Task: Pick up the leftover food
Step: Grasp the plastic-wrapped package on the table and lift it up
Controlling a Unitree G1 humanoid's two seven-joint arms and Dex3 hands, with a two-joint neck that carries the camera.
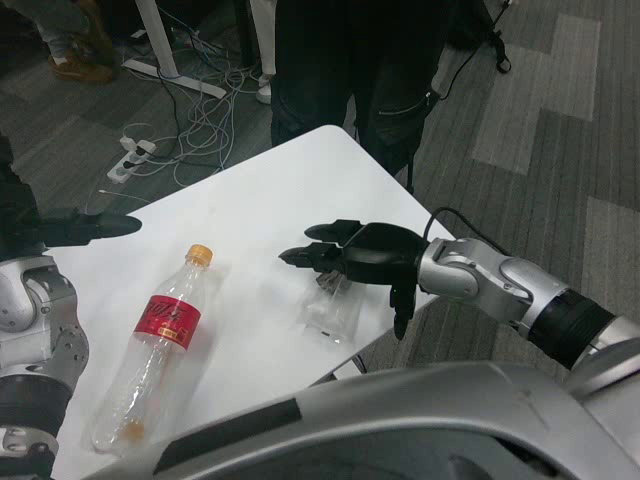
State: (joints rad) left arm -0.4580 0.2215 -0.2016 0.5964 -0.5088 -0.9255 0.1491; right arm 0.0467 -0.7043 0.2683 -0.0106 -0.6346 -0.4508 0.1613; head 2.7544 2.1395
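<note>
My right hand (pixel 350 255) hovers over the near-right part of the white table (pixel 260 190), fingers spread and reaching leftward, with nothing held in it. Directly below it, just under the fingertips and a little toward me, lies the clear plastic wrapper (pixel 332 312), crumpled and see-through; I take this to be the leftover food item, though I cannot tell whether anything is inside it. It seems to lie with its longer side running from under my palm toward my body, close to the table's near edge. Whether my fingers already touch it I cannot say; they look just above it.

So the move turns on going straight down, not sideways: the wrapper is beneath my right hand, and this hand is plainly the nearer one.

Further left of my right hand, well apart, the plastic bottle (pixel 158 345) with the red label and orange cap lies flat, its long axis running from cap, far, to base, near me.

My left hand (pixel 85 227) waits beyond that at the far-left table edge, fingers pointing right; whether it is closed or apart I cannot tell.

Past the far table edge stands a person (pixel 340 70) in dark clothes.
</note>
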